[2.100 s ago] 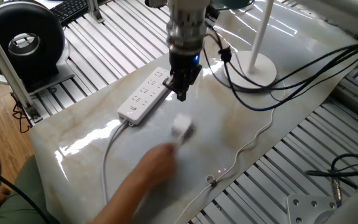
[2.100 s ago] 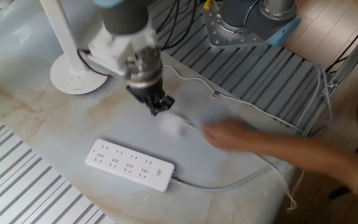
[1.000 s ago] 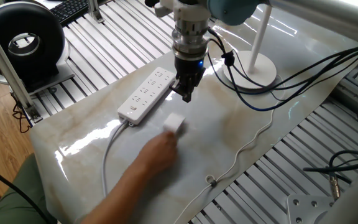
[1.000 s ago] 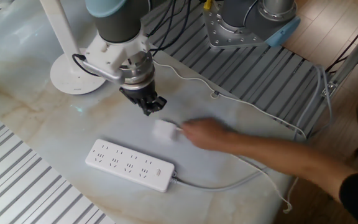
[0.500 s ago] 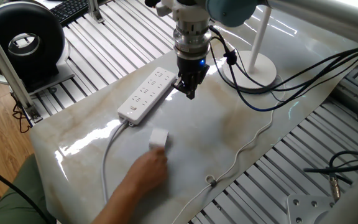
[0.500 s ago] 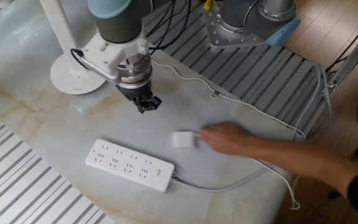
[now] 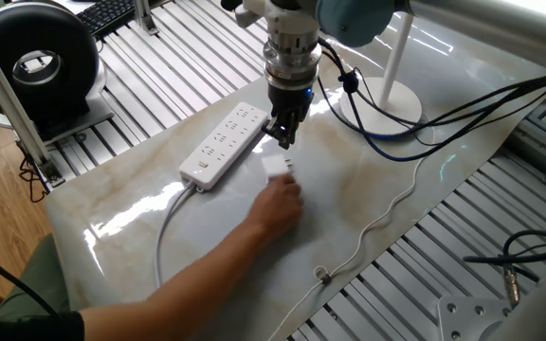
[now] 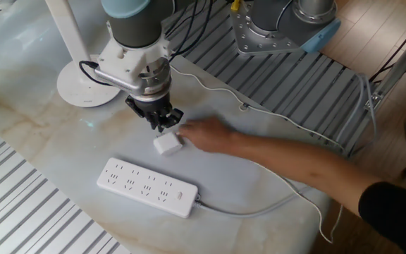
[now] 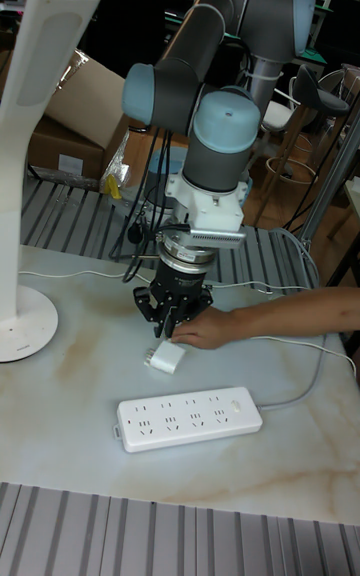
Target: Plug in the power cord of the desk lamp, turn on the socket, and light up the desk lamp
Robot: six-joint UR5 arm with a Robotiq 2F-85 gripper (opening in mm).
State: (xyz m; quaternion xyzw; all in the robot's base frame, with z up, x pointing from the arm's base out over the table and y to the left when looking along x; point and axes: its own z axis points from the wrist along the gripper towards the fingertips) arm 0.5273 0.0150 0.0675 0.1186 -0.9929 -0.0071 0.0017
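Plug block beside a person's hand, prongs visible in tall view, fingers hovering narrow, empty.

We see a robotics lab: a marble-look tabletop bolted onto slotted aluminium framing, a UR5 arm, cardboard boxes and office chairs behind.

A pale marble-patterned tabletop on ribbed aluminium rails carries a long white power strip (its thicker pale cable trailing off the edge), a small square white plug block, and the white lamp's round disc base.
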